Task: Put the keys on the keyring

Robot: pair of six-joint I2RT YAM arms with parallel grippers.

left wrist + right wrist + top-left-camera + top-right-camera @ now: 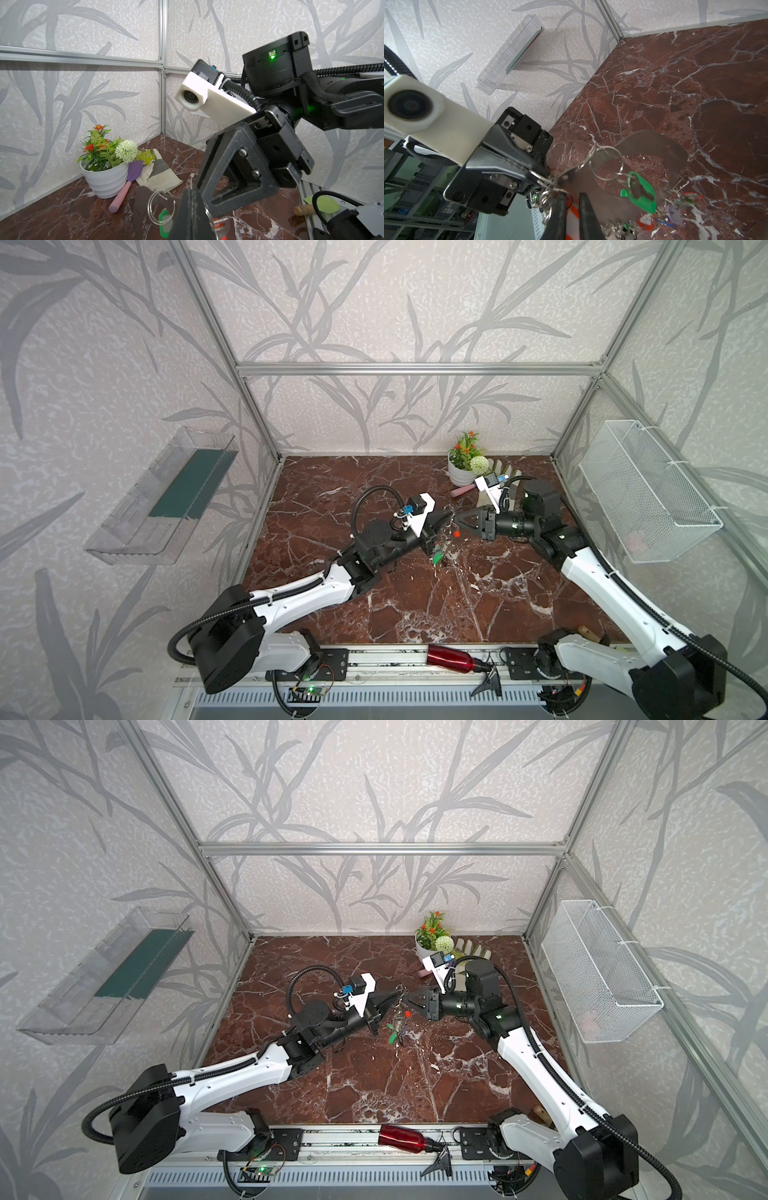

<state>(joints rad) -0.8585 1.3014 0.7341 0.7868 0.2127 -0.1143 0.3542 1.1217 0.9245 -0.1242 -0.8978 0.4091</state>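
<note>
The keyring (pixel 664 149), a flat grey plate edged with split rings and coloured tags, hangs edge-on between both grippers above the marble floor in both top views (pixel 400 1011). My left gripper (pixel 449 514) (pixel 192 191) is shut on the plate's rim, where the split rings are (pixel 546 176). My right gripper (pixel 457 519) (pixel 573 194) faces it tip to tip. Its jaws stand a narrow gap apart, with the red-orange key tag (pixel 573 218) showing in the gap. That tag hangs just under the tips (pixel 456 533) (pixel 222 226). A green tag (pixel 641 191) (pixel 437 558) dangles from the plate.
A white flower pot (pixel 461 475), a pink-handled trowel (pixel 122 195) and a glove (pixel 160 176) lie at the back right. A red bottle (pixel 451 657) lies on the front rail. There is a mesh basket (pixel 648 493) on the right wall and a clear shelf (pixel 166 497) on the left wall.
</note>
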